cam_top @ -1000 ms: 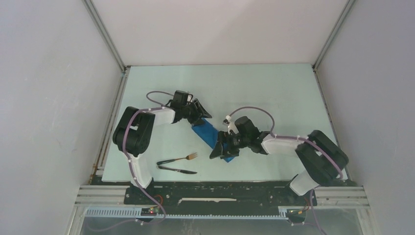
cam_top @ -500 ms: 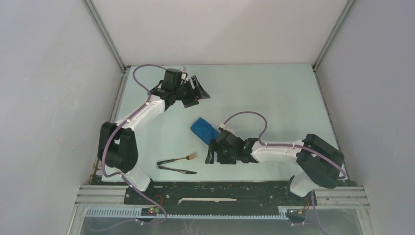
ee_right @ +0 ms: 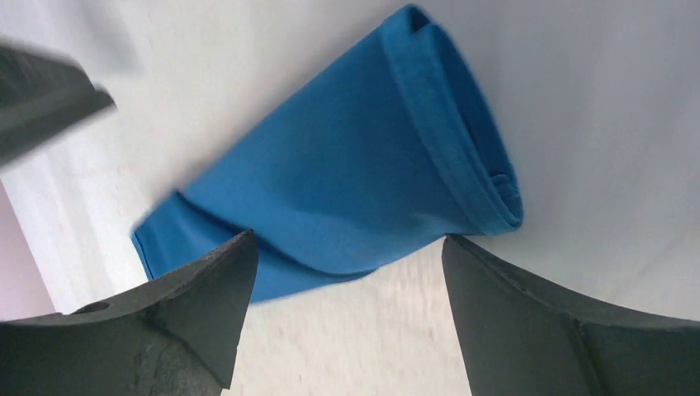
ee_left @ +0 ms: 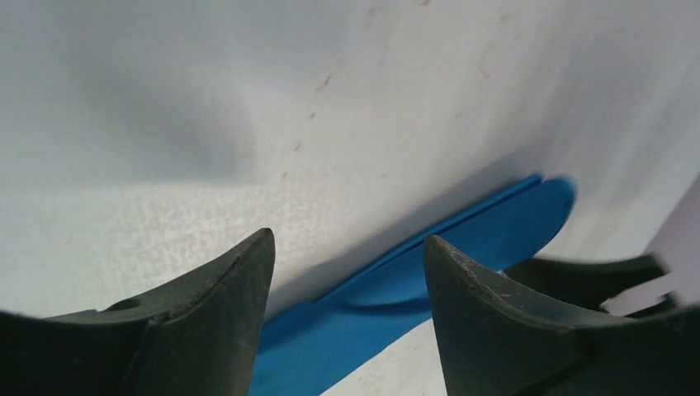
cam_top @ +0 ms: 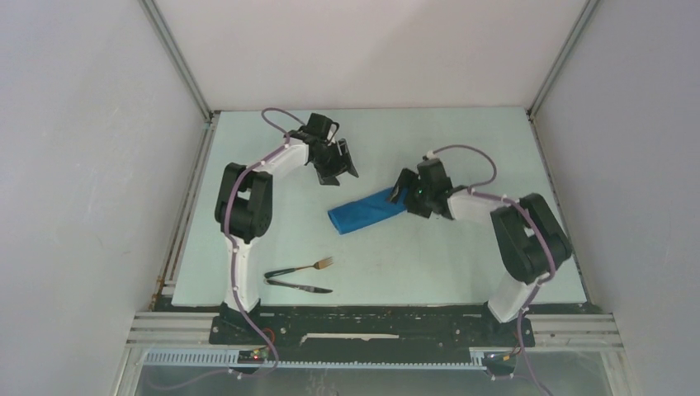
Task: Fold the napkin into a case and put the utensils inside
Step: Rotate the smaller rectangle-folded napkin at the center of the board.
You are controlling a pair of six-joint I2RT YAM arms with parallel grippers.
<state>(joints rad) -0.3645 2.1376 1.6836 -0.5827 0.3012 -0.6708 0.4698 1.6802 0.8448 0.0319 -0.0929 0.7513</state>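
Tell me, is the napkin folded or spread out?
Folded. The napkin lies as a narrow strip on the table, and the right wrist view shows stacked layers at its hemmed end.

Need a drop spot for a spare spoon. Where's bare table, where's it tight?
Bare: table near centre, between the knife and the right arm; also the far right corner behind that arm. Tight: the middle, where the folded napkin lies with the left arm's and right arm's open jaws close by; near left, fork beside knife.

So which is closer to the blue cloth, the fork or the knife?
The fork, with the prongs; the knife lies beside it, farther from the cloth.
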